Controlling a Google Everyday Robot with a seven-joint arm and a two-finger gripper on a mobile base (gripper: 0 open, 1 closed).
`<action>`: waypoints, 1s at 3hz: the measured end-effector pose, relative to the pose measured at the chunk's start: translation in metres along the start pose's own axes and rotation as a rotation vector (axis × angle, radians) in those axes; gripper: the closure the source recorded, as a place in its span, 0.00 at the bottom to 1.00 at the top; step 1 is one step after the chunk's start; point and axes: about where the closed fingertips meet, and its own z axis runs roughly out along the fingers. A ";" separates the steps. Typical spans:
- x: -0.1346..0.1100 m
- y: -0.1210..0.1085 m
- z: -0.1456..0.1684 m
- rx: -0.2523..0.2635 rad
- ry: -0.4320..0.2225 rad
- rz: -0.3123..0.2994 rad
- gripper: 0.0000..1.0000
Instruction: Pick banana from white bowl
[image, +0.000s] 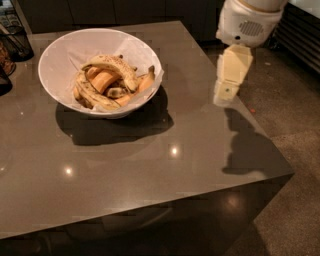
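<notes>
The white bowl (60, 50) with a paper lining stands on the far left part of the grey table (150, 165). It holds several bananas. The freckled pale-yellow banana (116, 66) lies curved on top of the pile, over smoother orange-yellow bananas (102, 80). My gripper (226, 95) hangs from the white arm above the table's right edge, well to the right of the bowl and above the tabletop. It holds nothing that I can see.
A dark wire basket (17, 40) and other dark objects stand at the far left edge of the table. The table's right edge and front right corner (290, 172) drop off to a speckled floor (295, 115). Dark cabinets run along the back.
</notes>
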 end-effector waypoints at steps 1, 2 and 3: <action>-0.083 -0.045 0.016 -0.008 -0.008 -0.087 0.00; -0.093 -0.050 0.015 0.020 -0.037 -0.093 0.00; -0.108 -0.046 0.016 0.025 -0.090 -0.068 0.00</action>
